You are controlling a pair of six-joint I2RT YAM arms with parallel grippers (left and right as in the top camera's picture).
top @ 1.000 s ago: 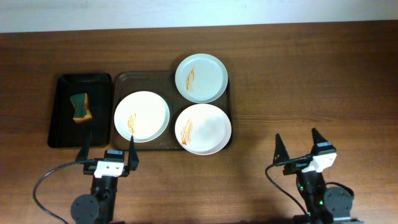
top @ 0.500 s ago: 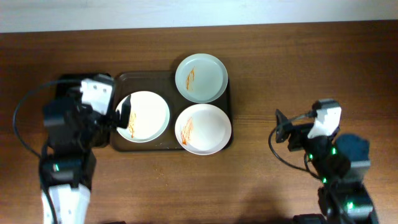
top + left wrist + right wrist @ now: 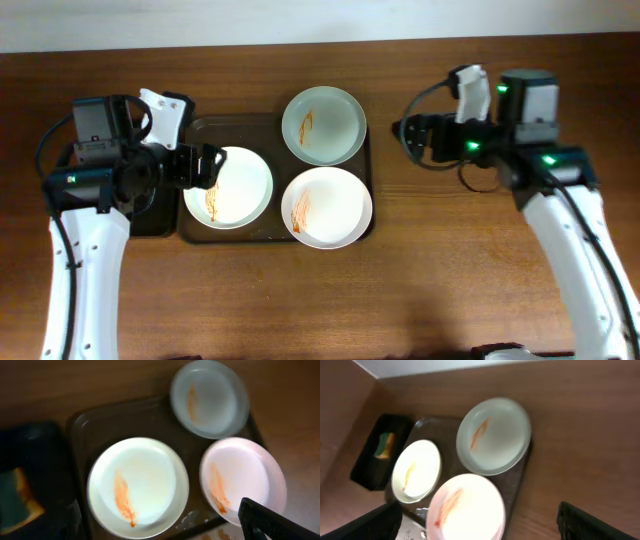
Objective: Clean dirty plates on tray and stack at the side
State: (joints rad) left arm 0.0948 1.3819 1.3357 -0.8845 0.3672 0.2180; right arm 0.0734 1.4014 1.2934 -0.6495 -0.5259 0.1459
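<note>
Brown tray (image 3: 232,130) sits left of centre on the wood table (image 3: 450,290), about midway between the far and near edges, long side running left to right. Three white plates are on it, all dirty.

- Left plate (image 3: 243,185): at the tray's left end, orange streak on its left half.
- Far plate (image 3: 325,125): at the tray's far right corner, overhanging the far rim a bit, streak left of its middle.
- Near plate (image 3: 330,208): at the tray's near right corner, overlapping the near and right rims, streak on its left half. It sits just beside the far plate and the left plate; contact is unclear.

Nothing is stacked at the side yet.

Black tray (image 3: 367,467) is just beside the brown tray's left edge, toward the table's left edge. The left arm mostly hides it from overhead. A green and yellow sponge (image 3: 384,445) lies in it.

Left gripper (image 3: 205,166) is over the left rim of the left plate with its fingers spread and nothing between them. Can't tell whether it touches the plate.

Right gripper (image 3: 408,138) is over bare table just off the tray's right edge, level with the far plate and apart from it. Its wrist view shows the fingers wide apart and empty.
</note>
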